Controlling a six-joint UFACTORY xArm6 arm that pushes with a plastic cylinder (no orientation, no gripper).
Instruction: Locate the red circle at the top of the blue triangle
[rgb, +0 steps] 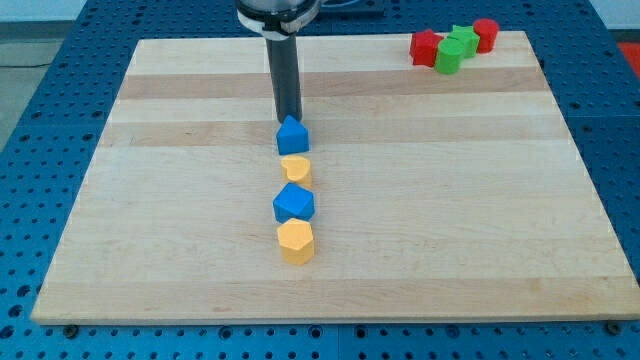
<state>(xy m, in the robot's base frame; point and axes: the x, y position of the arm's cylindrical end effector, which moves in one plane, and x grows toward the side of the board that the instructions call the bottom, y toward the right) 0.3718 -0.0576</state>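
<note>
Here the rod comes down from the view's top, and its tip (289, 119) sits right at the top edge of the upper blue block (292, 135), touching it or nearly so; can't tell which. There's no tool w/ jaws on this arm, just the straight dark rod, so nothing to be apart or together.

Four blocks form a rough column near the middle of the wooden surface (450, 220). Top to bottom: the upper blue block, w/ a peaked top, shape otherwise unclear; a small yellow block (295, 168) just below it, shape hard to make out; a second blue block (294, 203), bigger, angular; then a yellow hexagon-like block (296, 241) at the bottom. Neighbours in the column touch or nearly touch.

The red circle (485, 34), a round cylinder, is at the view's top right corner, well apart from the column and the tip. It's the rightmost of a tight cluster: a red star-like block (426, 46) on the left, and two green blocks, one (462, 40) beside the red circle, the other (448, 58) just below.
</note>
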